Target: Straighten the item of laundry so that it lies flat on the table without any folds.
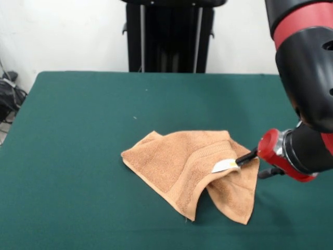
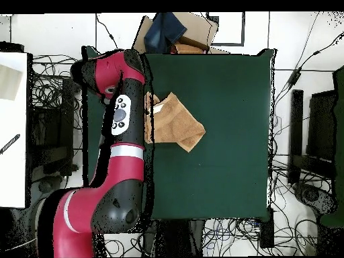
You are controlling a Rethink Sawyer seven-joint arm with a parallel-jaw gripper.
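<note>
Room: white wall behind, black pedestal (image 1: 169, 36) at the far edge of the table; cables on the floor all round in the overhead view
Table (image 1: 78, 130): dark green cloth, bare across the left third in the front view
Towel (image 1: 177, 161): tan terry, right of centre, nearer the front edge than the far edge; crumpled, one border band folded over, two pointed corners hanging toward the front edge; white tag (image 1: 225, 166) showing on the right side
Gripper (image 1: 248, 156): black tips at the tag, on the towel's right edge; open
Arm (image 1: 302, 78): red and black, down from the top right corner
</note>
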